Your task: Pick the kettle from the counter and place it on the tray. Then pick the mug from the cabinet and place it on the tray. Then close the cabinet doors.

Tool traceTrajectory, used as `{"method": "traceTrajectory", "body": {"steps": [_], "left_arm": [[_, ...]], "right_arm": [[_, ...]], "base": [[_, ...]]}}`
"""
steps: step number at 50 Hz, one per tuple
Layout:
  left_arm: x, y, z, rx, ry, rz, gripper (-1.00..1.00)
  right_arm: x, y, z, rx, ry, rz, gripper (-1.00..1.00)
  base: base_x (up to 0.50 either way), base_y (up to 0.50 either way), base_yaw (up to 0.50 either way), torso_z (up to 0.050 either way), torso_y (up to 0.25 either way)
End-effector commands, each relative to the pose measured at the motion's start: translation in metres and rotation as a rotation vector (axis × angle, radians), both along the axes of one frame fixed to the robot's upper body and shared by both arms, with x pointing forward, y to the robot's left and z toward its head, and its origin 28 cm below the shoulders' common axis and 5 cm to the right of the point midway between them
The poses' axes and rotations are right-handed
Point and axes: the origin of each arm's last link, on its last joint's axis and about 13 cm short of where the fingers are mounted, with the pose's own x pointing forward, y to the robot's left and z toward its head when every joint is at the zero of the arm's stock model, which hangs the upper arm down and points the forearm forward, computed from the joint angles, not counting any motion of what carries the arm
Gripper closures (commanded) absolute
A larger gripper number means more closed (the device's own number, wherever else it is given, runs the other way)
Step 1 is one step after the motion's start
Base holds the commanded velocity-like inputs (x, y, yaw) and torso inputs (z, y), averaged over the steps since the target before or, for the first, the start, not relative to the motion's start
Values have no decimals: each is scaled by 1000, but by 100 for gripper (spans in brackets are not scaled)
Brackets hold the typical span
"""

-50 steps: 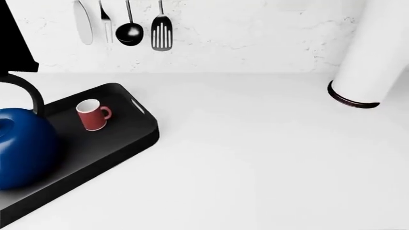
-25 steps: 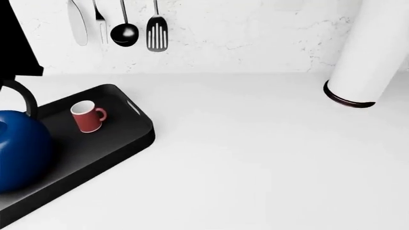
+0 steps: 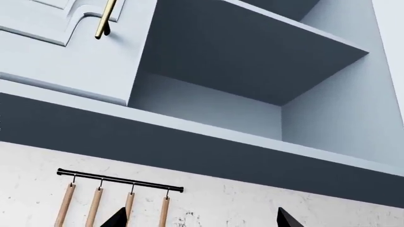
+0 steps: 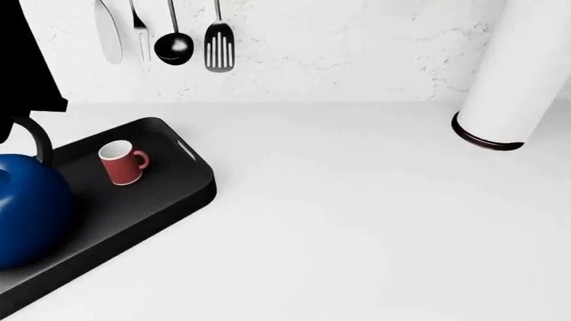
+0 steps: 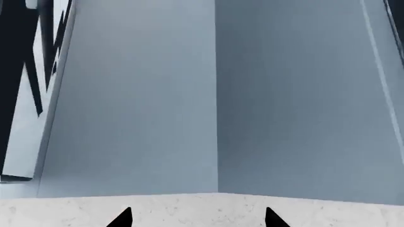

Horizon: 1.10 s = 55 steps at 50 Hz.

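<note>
In the head view the deep-blue kettle (image 4: 27, 210) stands on the black tray (image 4: 174, 194) at the left. The small red-brown mug (image 4: 120, 162) stands upright on the same tray, beyond the kettle and apart from it. The tray rests on the white counter (image 4: 357, 221). In the left wrist view my left gripper (image 3: 202, 221) is open and empty, facing the wall below the cabinet (image 3: 208, 151). One cabinet compartment (image 3: 252, 66) stands open with a bare shelf. My right gripper (image 5: 198, 221) is open and empty, facing grey cabinet panels (image 5: 139, 104).
A tall white cylinder with a dark base (image 4: 513, 73) stands at the back right of the counter. Utensils (image 4: 174, 40) hang on the marbled wall. A white door panel with a brass handle (image 3: 104, 21) sits beside the open compartment. A black arm part (image 4: 23, 53) fills the head view's top left.
The head view shifted a little, so the tray, kettle and mug slid slightly left. The black arm part at the top left has come down a bit.
</note>
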Motion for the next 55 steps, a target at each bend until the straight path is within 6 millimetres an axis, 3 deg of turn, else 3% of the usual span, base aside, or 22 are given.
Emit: {"method": "traceTrajectory", "body": {"steps": [1,7,22,23,24,25,26,28,31,34,35,55], "left_arm": [[1,1,-1,-6,4,-3,-100],[1,3,-2,-16,7,-3,-100],[-1,9,-4,-43,5,0,-100],[-1,10,-4,-46,6,1,-100],[-1,10,-5,-46,6,3,-100],[-1,11,-5,-45,6,3,-100],[0,12,-5,-49,7,5,-100],[0,12,-7,-50,7,5,-100],[0,14,-8,-57,9,7,-100],[-1,15,-8,-57,8,8,-100],[-1,15,-9,-59,9,10,-100],[-3,19,-13,-69,13,18,-100]], "right_arm": [[-11,-10,37,-52,-69,-63,-100],[-13,-4,67,-96,-95,-52,-100],[19,22,134,-214,-142,61,-100],[22,28,141,-245,-126,99,-100],[36,59,153,-323,-59,197,-100],[37,76,159,-377,-44,262,-100],[38,85,166,-409,-48,328,-100],[31,84,180,-461,-111,439,-100],[17,70,179,-516,-73,470,-100],[0,61,167,-272,-135,161,-100],[1,62,167,-262,-136,155,-100],[51,90,177,-127,-72,555,-100]], "base": [[0,0,0,0,0],[0,0,0,2,0],[0,0,1,6,4],[0,0,6,12,0],[0,0,7,0,0],[0,0,0,11,0],[0,0,0,0,0],[0,0,0,0,0],[0,0,0,0,0],[0,0,0,0,0],[0,0,0,0,0],[0,0,0,0,0]]}}
